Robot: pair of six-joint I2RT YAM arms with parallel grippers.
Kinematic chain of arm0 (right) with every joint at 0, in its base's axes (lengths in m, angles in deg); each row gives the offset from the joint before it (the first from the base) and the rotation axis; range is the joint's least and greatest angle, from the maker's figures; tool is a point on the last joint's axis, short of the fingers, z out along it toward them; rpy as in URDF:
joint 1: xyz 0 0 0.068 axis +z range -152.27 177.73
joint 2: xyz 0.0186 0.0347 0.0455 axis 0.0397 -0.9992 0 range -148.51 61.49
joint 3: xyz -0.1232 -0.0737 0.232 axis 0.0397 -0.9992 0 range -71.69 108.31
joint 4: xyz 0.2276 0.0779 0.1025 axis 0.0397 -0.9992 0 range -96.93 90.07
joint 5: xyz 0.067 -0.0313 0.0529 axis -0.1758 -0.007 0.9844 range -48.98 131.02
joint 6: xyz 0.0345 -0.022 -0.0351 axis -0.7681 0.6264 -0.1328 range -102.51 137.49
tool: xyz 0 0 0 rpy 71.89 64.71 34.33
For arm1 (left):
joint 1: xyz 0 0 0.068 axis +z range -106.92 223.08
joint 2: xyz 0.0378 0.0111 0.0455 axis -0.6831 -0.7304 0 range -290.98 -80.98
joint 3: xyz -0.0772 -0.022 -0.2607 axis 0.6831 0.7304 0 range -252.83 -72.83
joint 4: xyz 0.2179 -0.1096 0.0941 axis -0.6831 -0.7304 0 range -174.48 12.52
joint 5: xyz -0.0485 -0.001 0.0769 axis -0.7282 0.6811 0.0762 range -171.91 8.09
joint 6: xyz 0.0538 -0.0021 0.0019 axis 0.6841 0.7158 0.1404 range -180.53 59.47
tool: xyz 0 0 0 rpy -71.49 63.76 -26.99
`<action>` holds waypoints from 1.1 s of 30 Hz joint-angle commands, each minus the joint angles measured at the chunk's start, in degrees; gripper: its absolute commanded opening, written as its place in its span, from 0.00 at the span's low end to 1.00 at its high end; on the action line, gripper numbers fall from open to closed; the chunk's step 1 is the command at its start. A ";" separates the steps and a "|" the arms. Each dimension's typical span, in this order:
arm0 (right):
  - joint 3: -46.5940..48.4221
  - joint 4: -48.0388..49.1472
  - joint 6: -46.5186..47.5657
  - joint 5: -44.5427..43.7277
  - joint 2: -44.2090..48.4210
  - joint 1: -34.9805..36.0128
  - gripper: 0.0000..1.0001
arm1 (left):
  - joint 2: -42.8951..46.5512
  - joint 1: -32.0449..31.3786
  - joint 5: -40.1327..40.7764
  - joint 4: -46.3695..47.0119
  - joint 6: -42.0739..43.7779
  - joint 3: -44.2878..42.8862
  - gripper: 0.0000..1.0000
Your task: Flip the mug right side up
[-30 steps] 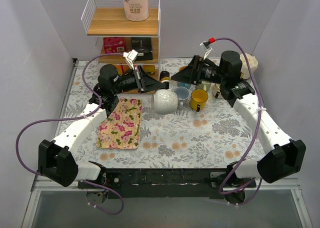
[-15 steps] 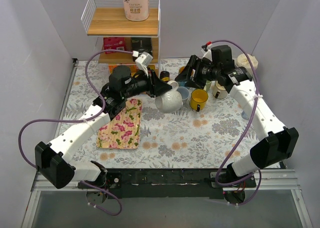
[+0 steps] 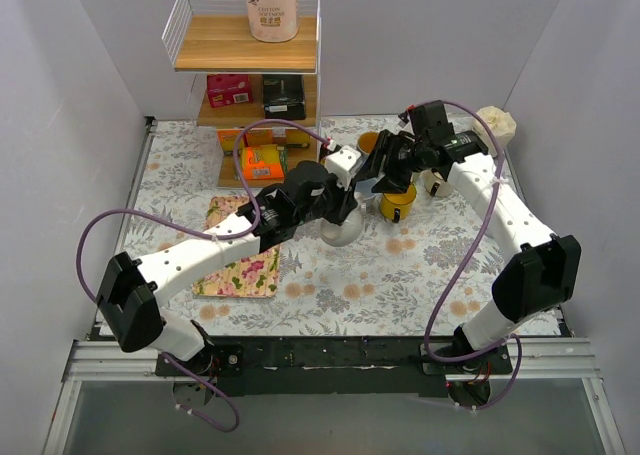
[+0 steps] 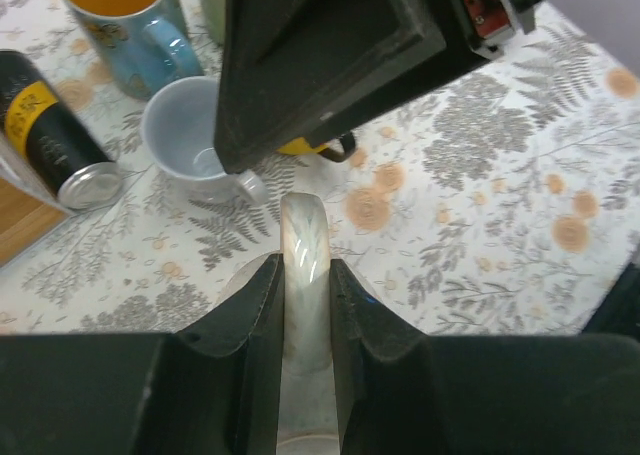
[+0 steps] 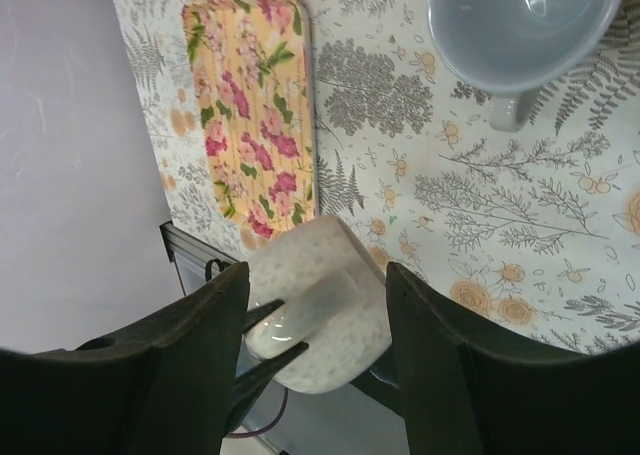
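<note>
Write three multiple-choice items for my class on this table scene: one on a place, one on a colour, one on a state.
1. Where is the toilet roll? A on the rack's top shelf; B on the floral tray; C inside a cup.
2. In the top view, what colour is the mug just right of the white mug? A red; B yellow; C black.
3. The left gripper is: A open, holding nothing; B shut on a can; C shut on the white mug's handle.
Answers: 1 A, it stands on the top board. 2 B, its body is plainly yellow. 3 C, the left wrist view shows both fingers pressed on the handle.
</note>
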 commanded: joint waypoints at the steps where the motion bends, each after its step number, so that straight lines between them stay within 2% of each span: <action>1: -1.47 -2.79 -0.65 0.98 -1.34 -0.09 0.63 | 1.95 -2.36 13.06 6.27 4.73 0.14 0.00; 5: -1.65 -3.93 -0.39 4.58 -3.36 -0.09 0.62 | 1.95 -5.17 17.37 10.75 7.63 2.43 0.00; 17: 0.81 -6.31 -1.35 10.39 -8.20 0.00 0.58 | -0.60 -8.51 25.29 20.16 14.40 5.42 0.00; 27: 0.73 -7.36 -1.18 9.42 -9.08 0.00 0.49 | -6.57 -10.71 29.78 20.60 16.51 2.26 0.00; 33: -1.03 -6.92 -0.65 9.07 -9.17 -0.09 0.45 | -6.67 -11.94 30.31 21.74 17.21 1.90 0.00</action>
